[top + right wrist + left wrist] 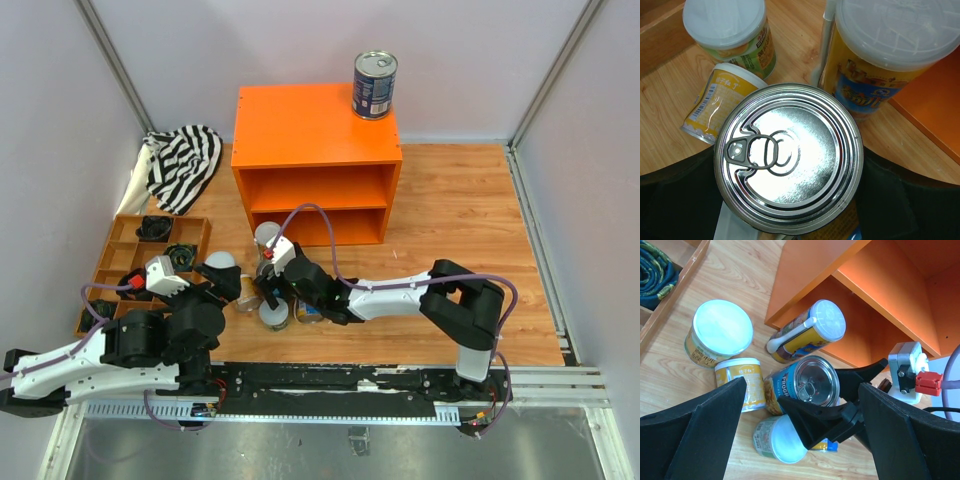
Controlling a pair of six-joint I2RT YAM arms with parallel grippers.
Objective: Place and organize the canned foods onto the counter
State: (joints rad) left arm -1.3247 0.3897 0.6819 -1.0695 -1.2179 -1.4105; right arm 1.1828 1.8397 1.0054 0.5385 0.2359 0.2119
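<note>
Item: can pick, step in hand.

Nearest me, the left gripper hung with its jaws spread wide and nothing in them, just beside the cluster of cans.

The right gripper reached into that cluster. Its jaws stood either side of the blue-labelled can and looked pressed to its wall, so I judged it gripped. The can stood upright on the wooden table, in front of the counter's lower opening.

Neighbours, all close:
- a small yellow can, tipped on its side and touching or nearly touching the held one
- a green-and-yellow can with a white lid
- a tall slim can, upright, with a white spoon clipped to its side

To do this step well, I judged a straight vertical lift was needed before any travel. A sideways drag would roll the tipped can or knock over the tall one. The can should then go onto the orange counter, on its bare top to the left of the second blue-labelled can at the back right corner.

Off to the left lay a brown compartment tray, and beyond it a striped cloth.

View notes:
- Only the overhead camera showed the counter top and the can already on it.
- Both wrist cameras showed the pull-tab lid and the jaws hugging the rim.
- Only the left wrist showed the blue label.
</note>
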